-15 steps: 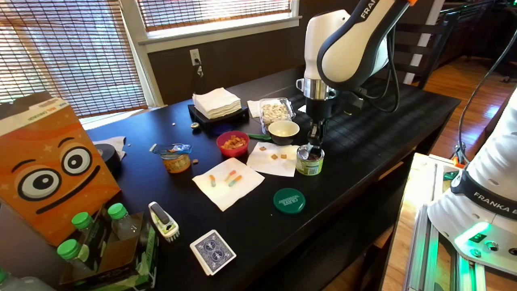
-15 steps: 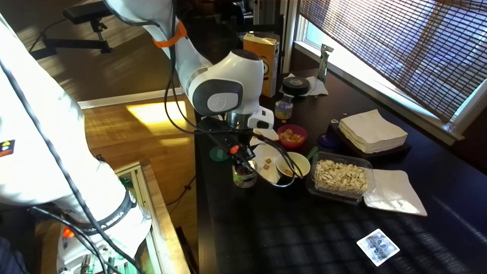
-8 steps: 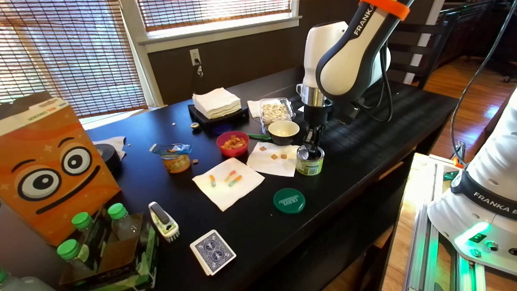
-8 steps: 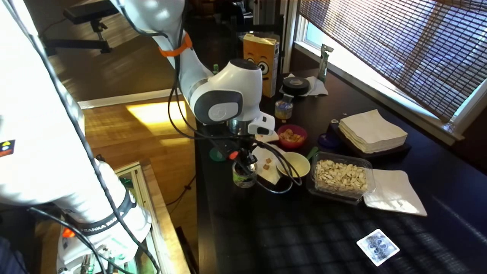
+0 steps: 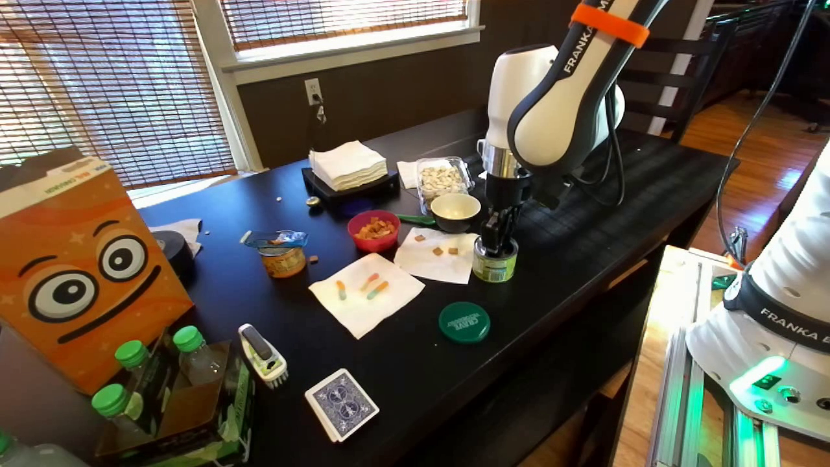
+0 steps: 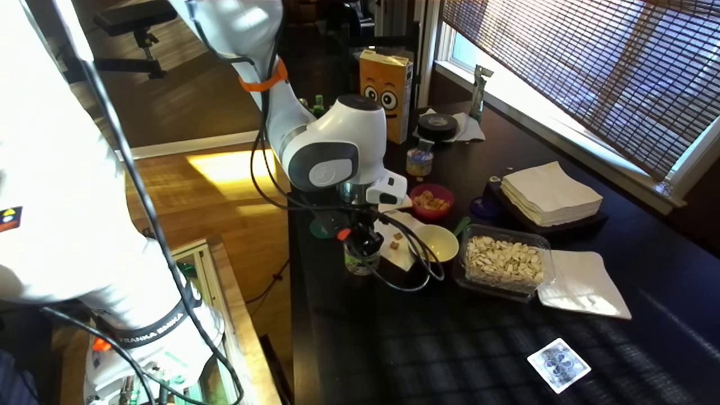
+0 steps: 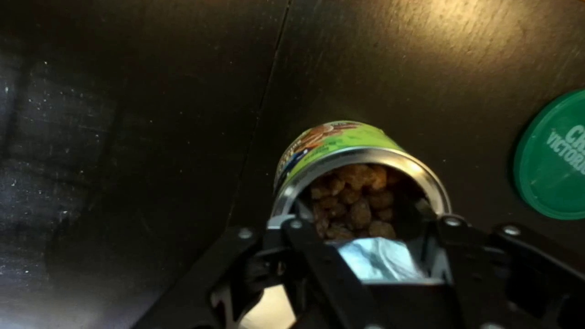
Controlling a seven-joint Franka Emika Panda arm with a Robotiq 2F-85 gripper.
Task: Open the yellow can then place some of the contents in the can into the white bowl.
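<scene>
Since the green lid (image 5: pixel 464 322) lies flat toward the near edge of the dark table (image 5: pixel 577 243), as though set out of the way, the opening step appears done. Just beyond, in an exterior view, stands the yellow can (image 5: pixel 495 269), upright; what looks like its silver foil (image 7: pixel 381 258) shows at one side of the mouth, presumably bent away to give access. The gripper (image 5: pixel 497 246) reaches down into that mouth, its jaws spread across much of the width and holding nothing visible; the brown, raisin-like contents (image 7: pixel 356 205) lie between and below the tips, so a pinch seems the next call. Farther and slightly left, past a napkin (image 5: pixel 428 267) with small tan squares (image 5: pixel 438 251), sits the white bowl (image 5: pixel 456 206), close by, which should keep the carry short.
</scene>
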